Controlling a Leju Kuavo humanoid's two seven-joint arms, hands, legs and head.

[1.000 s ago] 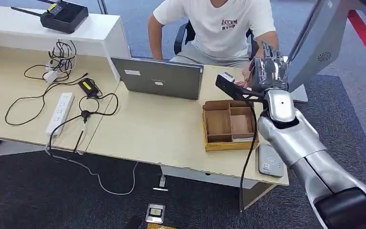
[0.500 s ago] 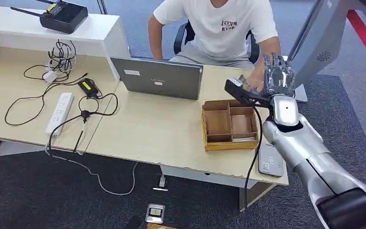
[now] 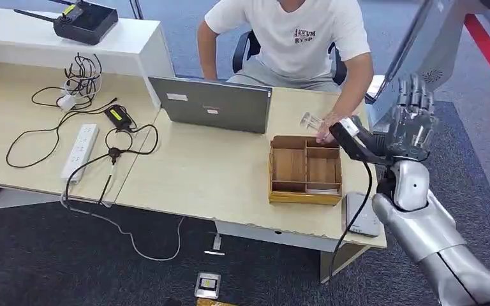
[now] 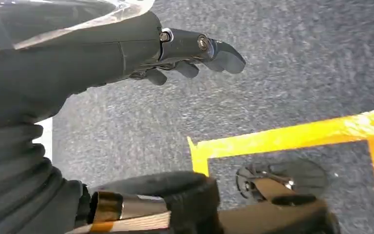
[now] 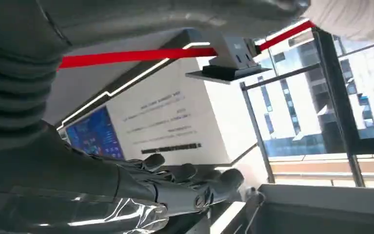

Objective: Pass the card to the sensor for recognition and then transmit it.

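Note:
My right hand (image 3: 411,124) is raised beside the desk's right end, fingers spread upward and holding nothing; the right wrist view shows its fingers (image 5: 195,183) stretched out and bare. A small pale card (image 3: 311,120) lies at the person's hand (image 3: 329,129), just behind the wooden box (image 3: 305,189); whether the person grips it I cannot tell. The grey card sensor (image 3: 360,218) lies flat on the desk's front right corner, below my right wrist. My left hand (image 4: 190,51) hangs over the carpet, fingers loosely apart and holding nothing.
A person in a white shirt (image 3: 293,32) sits behind the desk. A grey laptop (image 3: 212,104) stands left of the box. A big slanted monitor (image 3: 424,51) rises right behind my right hand. Cables and a power strip (image 3: 80,151) lie on the left.
My right hand has drawn back to the right and nearer to me, away from the person's hand. The card now shows by the person's hand.

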